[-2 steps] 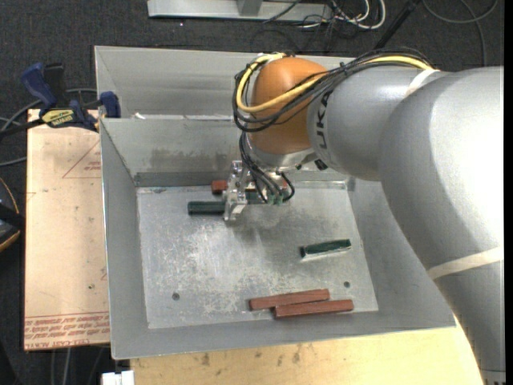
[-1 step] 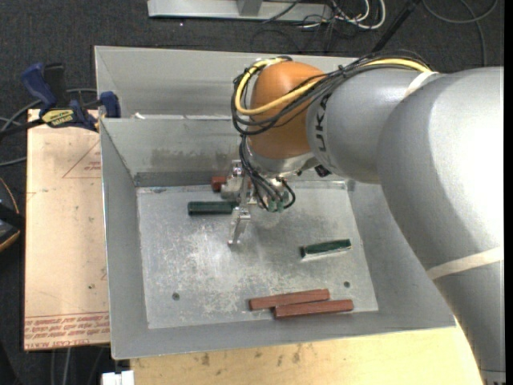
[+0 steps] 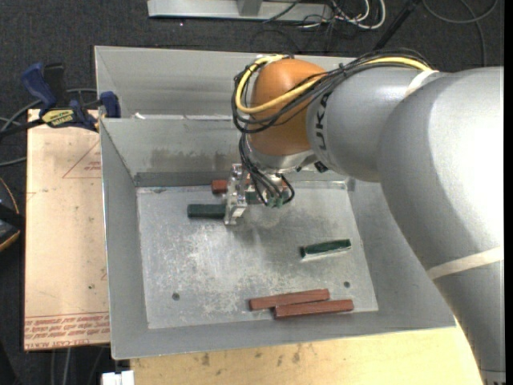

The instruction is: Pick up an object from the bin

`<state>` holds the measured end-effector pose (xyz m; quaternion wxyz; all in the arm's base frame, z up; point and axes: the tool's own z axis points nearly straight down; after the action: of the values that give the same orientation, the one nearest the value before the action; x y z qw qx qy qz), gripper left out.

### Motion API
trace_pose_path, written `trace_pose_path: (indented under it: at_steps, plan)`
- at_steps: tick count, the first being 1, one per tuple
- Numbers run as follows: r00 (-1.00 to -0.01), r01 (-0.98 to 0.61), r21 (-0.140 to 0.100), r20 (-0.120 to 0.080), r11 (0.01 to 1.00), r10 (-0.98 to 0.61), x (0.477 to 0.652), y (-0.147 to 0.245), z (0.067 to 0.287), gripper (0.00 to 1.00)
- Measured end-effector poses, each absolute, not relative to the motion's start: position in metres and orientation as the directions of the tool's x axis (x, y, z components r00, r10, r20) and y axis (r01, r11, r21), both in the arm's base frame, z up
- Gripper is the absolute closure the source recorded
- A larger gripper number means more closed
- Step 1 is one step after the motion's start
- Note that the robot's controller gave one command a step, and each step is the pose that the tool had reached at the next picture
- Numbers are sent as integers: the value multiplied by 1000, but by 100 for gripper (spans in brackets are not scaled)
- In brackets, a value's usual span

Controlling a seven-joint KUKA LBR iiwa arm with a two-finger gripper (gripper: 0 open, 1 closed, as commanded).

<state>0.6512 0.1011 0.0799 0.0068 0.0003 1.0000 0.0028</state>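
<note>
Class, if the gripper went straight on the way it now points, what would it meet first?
Probably the right end of the dark green bar below the gripper, else the bin floor beside it; depth is unclear.

Dark letters reading "UK" ran sideways up the silver arm link, just right of the frame's centre, beside the orange cover. The rest of that word was hidden. No other print was legible.
</note>
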Motion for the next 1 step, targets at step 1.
trace_pose_path:
  at_steps: [1]
  plan:
    - [-1000,1,6,-14,1000,1,651,101,80,100]
